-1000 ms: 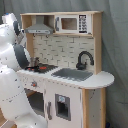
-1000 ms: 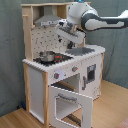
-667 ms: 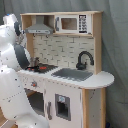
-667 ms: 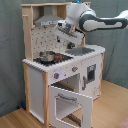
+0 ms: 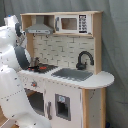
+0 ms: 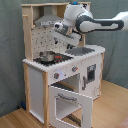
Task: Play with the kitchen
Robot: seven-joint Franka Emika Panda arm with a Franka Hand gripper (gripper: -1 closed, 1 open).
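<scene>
— Grey curtain behind everything in the first exterior view?
— Yes; the kitchen (image 5: 65,65) stands before it, the white arm (image 5: 12,75) crowding the first exterior view's left.
— And the second exterior view?
— Wooden floor (image 6: 112,107), oven door (image 6: 70,102) hanging open, a pot (image 6: 47,56) on the stove. The gripper (image 6: 66,39) hovers above the counter; its fingers are wide open.

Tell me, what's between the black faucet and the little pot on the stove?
In the first exterior view, the sink basin lies between the faucet and the pot, along with bare stove top. Nothing stands in that stretch of the kitchen.
</scene>
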